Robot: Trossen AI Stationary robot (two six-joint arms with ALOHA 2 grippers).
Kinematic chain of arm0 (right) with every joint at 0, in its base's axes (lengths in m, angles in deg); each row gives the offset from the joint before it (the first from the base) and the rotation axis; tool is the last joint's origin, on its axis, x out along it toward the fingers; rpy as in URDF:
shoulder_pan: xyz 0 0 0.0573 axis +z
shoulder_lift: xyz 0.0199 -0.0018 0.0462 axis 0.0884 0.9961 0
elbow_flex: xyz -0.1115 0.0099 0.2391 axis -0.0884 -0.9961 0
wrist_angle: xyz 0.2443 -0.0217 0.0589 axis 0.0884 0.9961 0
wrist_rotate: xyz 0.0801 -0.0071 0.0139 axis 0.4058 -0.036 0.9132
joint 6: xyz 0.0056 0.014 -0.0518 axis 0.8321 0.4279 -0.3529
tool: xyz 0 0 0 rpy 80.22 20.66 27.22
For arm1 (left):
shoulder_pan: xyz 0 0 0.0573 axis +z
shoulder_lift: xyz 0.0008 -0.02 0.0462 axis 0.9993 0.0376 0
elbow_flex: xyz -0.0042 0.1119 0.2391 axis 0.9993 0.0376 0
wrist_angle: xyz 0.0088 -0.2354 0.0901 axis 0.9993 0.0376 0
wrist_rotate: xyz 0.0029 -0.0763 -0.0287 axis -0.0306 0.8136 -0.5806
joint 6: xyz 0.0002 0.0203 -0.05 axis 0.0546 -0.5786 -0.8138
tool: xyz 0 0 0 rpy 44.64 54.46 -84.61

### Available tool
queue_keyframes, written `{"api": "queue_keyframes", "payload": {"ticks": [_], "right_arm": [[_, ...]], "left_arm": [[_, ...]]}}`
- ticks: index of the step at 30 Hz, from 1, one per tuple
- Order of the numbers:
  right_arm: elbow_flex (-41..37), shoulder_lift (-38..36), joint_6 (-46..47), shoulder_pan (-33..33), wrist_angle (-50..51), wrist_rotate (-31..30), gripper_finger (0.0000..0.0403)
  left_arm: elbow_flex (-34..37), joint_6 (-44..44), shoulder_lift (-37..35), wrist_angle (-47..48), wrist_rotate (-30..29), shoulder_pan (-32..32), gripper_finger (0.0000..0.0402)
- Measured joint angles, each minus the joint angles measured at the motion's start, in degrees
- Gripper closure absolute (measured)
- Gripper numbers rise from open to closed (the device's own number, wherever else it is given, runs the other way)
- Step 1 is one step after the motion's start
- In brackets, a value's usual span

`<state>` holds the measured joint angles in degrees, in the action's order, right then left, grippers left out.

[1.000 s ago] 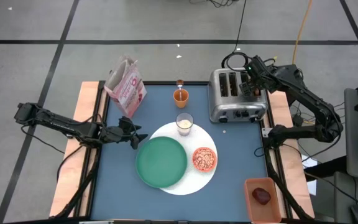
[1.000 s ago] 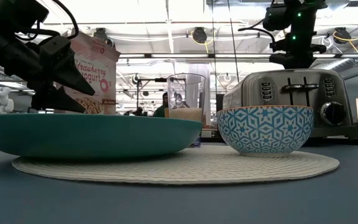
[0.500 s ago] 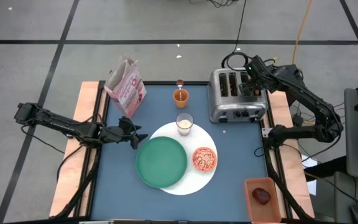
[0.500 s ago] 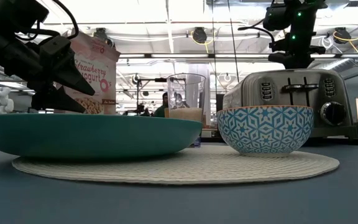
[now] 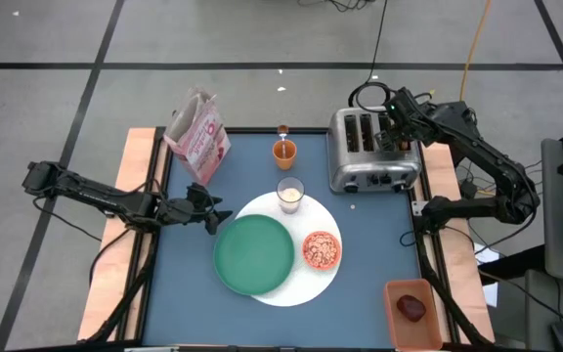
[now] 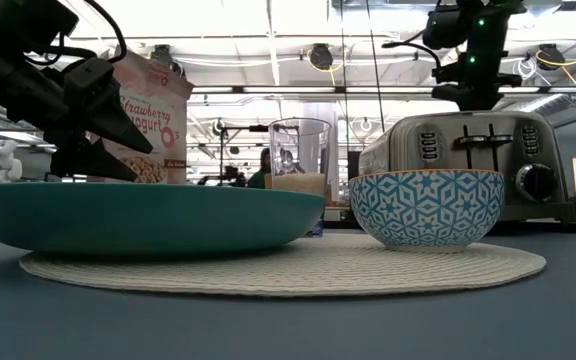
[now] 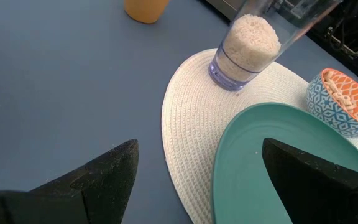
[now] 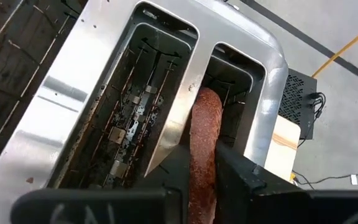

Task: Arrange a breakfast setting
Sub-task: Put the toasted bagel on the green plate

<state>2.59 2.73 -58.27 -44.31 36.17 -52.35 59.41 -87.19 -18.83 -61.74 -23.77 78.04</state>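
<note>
Nothing on the desk [image 5: 252, 161] has shifted since the earlier frames; both arms sit where they were, and only your right gripper [image 8: 202, 163] has drawn its fingers in. They now pinch a brown slice of toast [image 8: 202, 134] standing in a slot of the silver toaster [image 5: 369, 152] at the desk's far right. The slot's metal walls hem the slice in closely on both sides.

Your left gripper [image 5: 206, 208] hovers low at the left side, fingers spread wide with nothing between them, just beside the green plate [image 5: 253, 254]. That plate lies on the large white round placemat [image 5: 321, 284], and the small bowl [image 5: 322, 250], orange inside and blue-patterned outside, sits beside it on the same white placemat. The glass of pale, grainy food stands at the white placemat's far edge, directly ahead of your left fingers [image 7: 101, 180]. Behind it is the orange cup [image 5: 283, 151], and the pink cereal bag [image 5: 197, 137] stands at the far left corner. A tray with a dark red item [image 5: 413, 309] sits at the near right corner.
</note>
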Motion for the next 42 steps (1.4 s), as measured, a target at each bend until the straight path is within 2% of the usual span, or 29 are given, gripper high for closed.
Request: {"api": "queue_keyframes", "payload": {"ticks": [7, 28, 32, 42], "right_arm": [[1.2, 0.1, -1.1, 0.0, -0.2, -2.1, 0.0353], [16.2, 0.0, -2.8, 0.0, -0.9, -2.5, 0.0353], [17.1, 0.0, -2.9, 0.0, -3.0, 4.1, 0.0353], [17.3, 0.0, 0.8, 1.3, -15.7, 31.7, 0.0353]], "left_arm": [[0.0, 0.0, 0.0, 0.0, 0.0, 0.0, 0.0057], [0.0, 0.0, 0.0, 0.0, 0.0, 0.0, 0.0057], [0.0, 0.0, 0.0, 0.0, 0.0, 0.0, 0.0057], [0.0, 0.0, 0.0, 0.0, 0.0, 0.0, 0.0057]]}}
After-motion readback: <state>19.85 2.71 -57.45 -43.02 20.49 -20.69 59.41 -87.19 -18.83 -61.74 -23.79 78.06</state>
